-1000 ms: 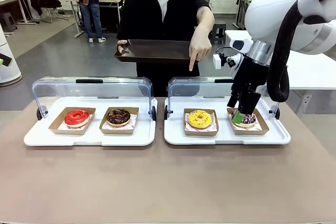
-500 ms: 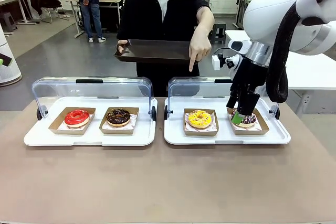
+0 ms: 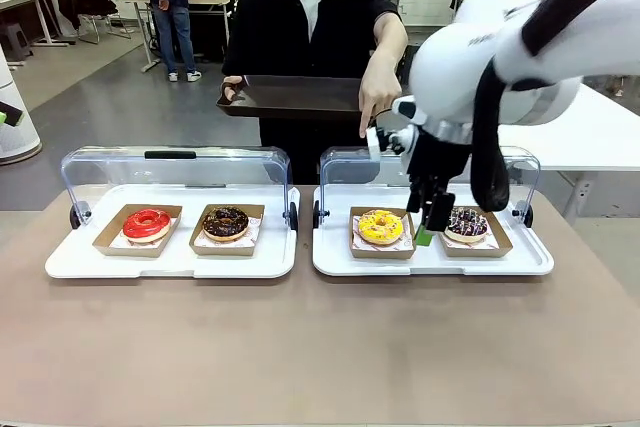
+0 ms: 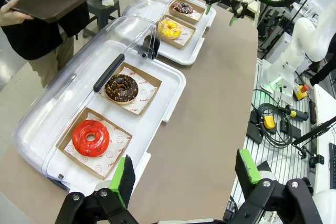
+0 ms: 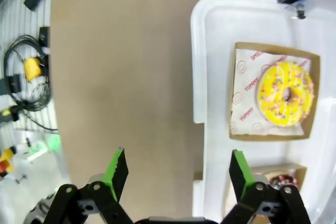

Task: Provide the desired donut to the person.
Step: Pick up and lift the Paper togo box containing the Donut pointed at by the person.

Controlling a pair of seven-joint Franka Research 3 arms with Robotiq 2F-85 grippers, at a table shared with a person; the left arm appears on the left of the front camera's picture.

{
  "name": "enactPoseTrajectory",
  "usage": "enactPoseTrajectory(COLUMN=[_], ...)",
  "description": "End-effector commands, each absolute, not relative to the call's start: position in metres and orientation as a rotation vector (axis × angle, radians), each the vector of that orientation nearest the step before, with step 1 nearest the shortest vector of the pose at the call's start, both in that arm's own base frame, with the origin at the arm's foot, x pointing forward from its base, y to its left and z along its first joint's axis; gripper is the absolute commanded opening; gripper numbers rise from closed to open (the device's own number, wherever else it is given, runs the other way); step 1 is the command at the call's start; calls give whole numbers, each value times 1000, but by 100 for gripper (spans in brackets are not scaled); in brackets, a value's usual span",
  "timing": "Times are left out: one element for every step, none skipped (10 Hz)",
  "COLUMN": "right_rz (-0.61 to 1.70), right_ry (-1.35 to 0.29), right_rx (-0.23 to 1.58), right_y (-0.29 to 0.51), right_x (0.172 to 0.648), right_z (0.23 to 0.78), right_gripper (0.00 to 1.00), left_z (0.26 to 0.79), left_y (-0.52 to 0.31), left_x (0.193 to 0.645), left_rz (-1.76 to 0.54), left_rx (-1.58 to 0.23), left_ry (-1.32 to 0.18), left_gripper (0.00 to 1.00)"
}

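Spread wide and holding nothing: right gripper (image 3: 428, 227), just right of centre in the front view. Hanging over the right white tray (image 3: 430, 263), in the gap between the yellow donut (image 3: 381, 226) and the sprinkled chocolate donut (image 3: 466, 224).

In the right wrist view, same parted fingers (image 5: 116, 169) at the bottom edge. Bare table (image 5: 121, 77) between them, the tray's rim beside it, yellow donut at the right of the frame.

Just above the gripper in the front view, the person's hand (image 3: 378, 97), index finger pointing down, straight above the yellow donut in the picture. Behind it, at top centre, the person (image 3: 310, 27), with a dark serving tray (image 3: 290, 97) held level in the other hand.

Left of centre, a second white tray (image 3: 170, 263) with a red donut (image 3: 147, 223) and a chocolate donut (image 3: 225, 221), each in a cardboard boat. Clear lids (image 3: 170, 172) raised behind both trays.

At the bottom of the left wrist view, left gripper (image 4: 185, 174), likewise wide open and empty, looking along the two trays from the red donut's end.
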State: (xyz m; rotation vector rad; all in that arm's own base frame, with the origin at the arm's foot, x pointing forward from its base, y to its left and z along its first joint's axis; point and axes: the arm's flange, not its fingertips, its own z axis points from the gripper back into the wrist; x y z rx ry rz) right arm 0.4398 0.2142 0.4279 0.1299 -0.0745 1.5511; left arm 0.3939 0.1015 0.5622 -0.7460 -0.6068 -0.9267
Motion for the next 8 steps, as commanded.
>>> enactPoseTrajectory(right_rz=[1535,1537,1538,1533,1526,1514,1549,1549], right_ry=[-44,-49,-54,-56,-72,-94,-58,-58], right_rx=[79,69,70,74,76,72,105,105], right_y=[226,229,230,229,228,227,226,226], right_x=[461,466,471,473,474,473,471,471], right_z=[412,402,389,379,375,376,377,377], right_gripper=[100,100,100,100,100,100,100,100], left_z=[565,565,565,565,565,565,565,565], left_y=[101,101,101,101,101,101,101,101], left_x=[393,393,393,393,393,393,393,393], left_rz=[-909,-909,-909,-909,-909,-909,-909,-909], left_rx=[-763,-763,-763,-763,-763,-763,-763,-763], left_ry=[-608,-608,-608,-608,-608,-608,-608,-608], left_gripper=[100,100,100,100,100,100,100,100])
